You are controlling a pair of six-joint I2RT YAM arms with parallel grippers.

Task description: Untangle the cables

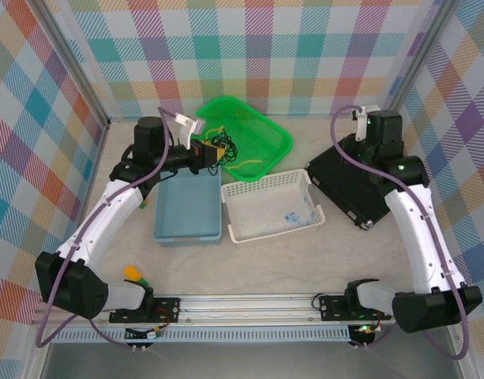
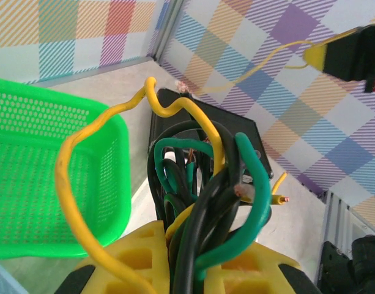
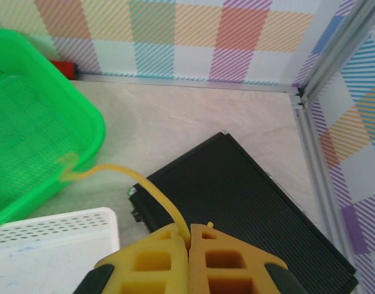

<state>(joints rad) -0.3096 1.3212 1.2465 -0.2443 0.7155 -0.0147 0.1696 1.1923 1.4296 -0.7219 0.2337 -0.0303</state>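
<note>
Left claw (image 2: 187, 269): clenched on the bundle of cables (image 2: 205, 184), with black, green and yellow strands bunched between the pads and fanning upward. One yellow loop (image 2: 71, 184) arcs out wide to the side. The bundle hangs just beside the green basket (image 2: 114, 153), above the desk (image 2: 138, 86).

Right claw (image 3: 190, 236): pinched shut on a single yellow strand (image 3: 156, 190). It runs away from my pads, over the corner of the black box (image 3: 248, 202), towards the basket rim.

Step in hand, as I judge it: draw that one strand clear of the knot.
- Keep the left grip firm and steady so it acts as the anchor.
- Pull with the right claw slowly, along the strand's own line and not across it.
- If the black and green loops start to cinch, stop, give slack and change the angle.
- Keep the bundle lifted so nothing snags on the basket's mesh.

Hard to make out:
- The strand goes blurry near the basket in the right wrist view, so I cannot trace it into the knot.
- I cannot tell whether it is the same wire as the wide yellow loop.
- My left pads hide the base of the bundle and how the strands cross there.
- Some of the held wire hangs over the basket in the top view (image 1: 242, 162), too small to count.
</note>
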